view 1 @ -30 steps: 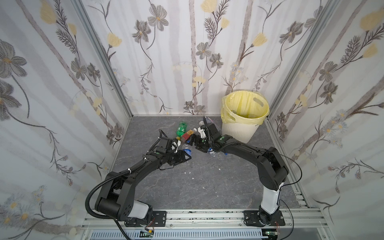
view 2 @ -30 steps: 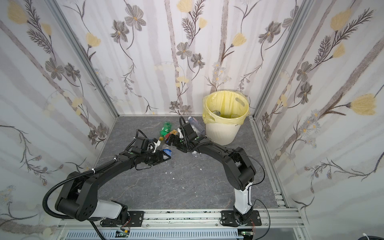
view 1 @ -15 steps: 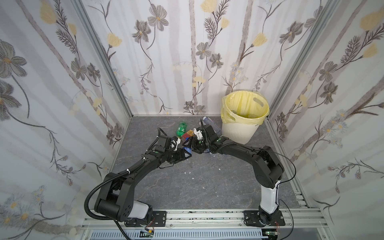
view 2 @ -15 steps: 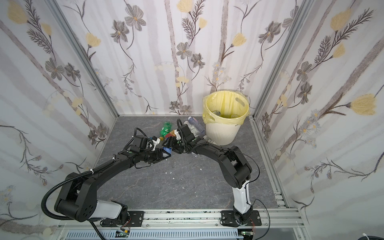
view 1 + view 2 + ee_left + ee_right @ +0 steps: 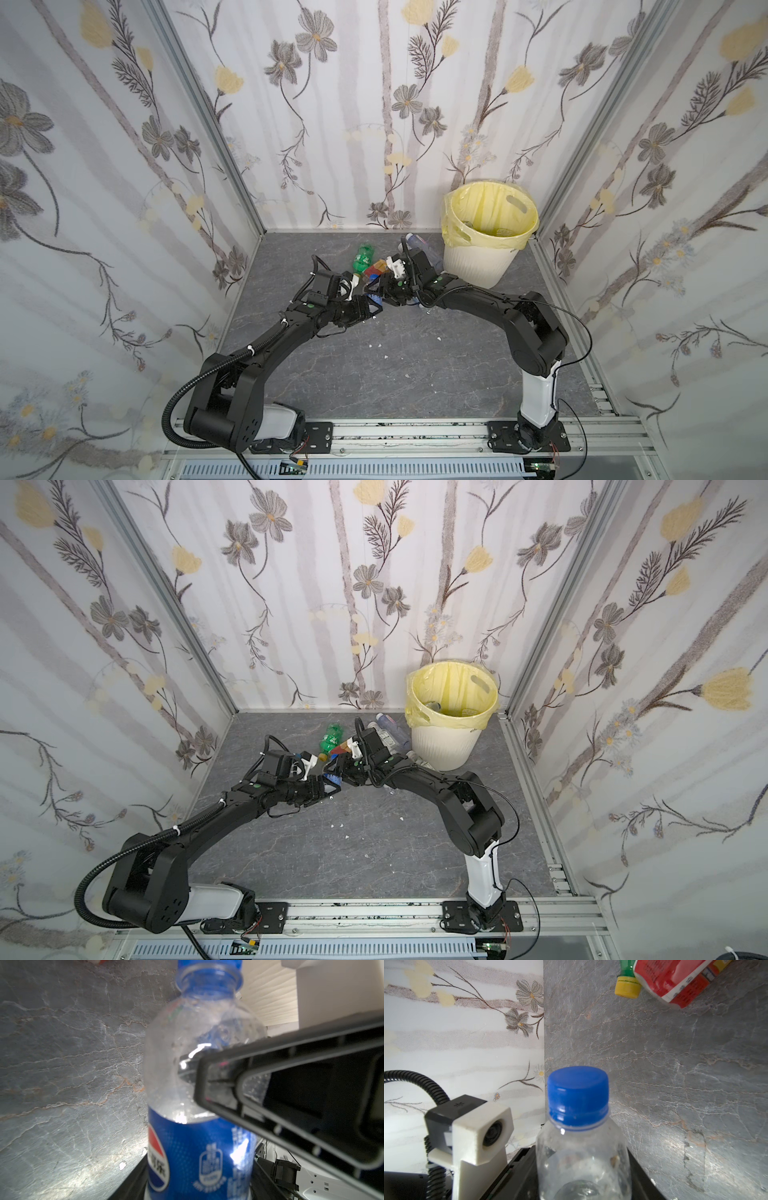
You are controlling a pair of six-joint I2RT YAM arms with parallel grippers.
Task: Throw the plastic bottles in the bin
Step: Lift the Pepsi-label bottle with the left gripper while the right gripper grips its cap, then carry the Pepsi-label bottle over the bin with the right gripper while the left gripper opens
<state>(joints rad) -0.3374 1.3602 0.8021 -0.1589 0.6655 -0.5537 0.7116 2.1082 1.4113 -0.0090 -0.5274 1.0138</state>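
A clear plastic bottle (image 5: 374, 298) (image 5: 332, 777) with a blue label and blue cap (image 5: 578, 1095) hangs between both grippers at mid-floor. My right gripper (image 5: 377, 291) (image 5: 583, 1167) is shut on its clear upper part (image 5: 197, 1043). One right finger (image 5: 270, 1084) crosses the left wrist view. My left gripper (image 5: 371, 306) (image 5: 199, 1178) flanks the labelled lower part, its jaws close against the sides. A green bottle (image 5: 365, 257) (image 5: 627, 989) and an orange-red one (image 5: 376, 266) (image 5: 675, 978) lie behind. The cream bin (image 5: 478, 262) (image 5: 440, 746) with a yellow liner stands at the back right.
Several clear bottles (image 5: 419, 245) (image 5: 388, 725) lie beside the bin, behind my right arm. Flowered walls close in the grey stone floor on three sides. Small white scraps (image 5: 378, 345) dot the floor. The left wrist camera (image 5: 477, 1132) sits close to the bottle.
My right gripper moved left onto the bottle that the left gripper holds out, and its jaws closed around the clear upper part. The left arm has hardly moved.
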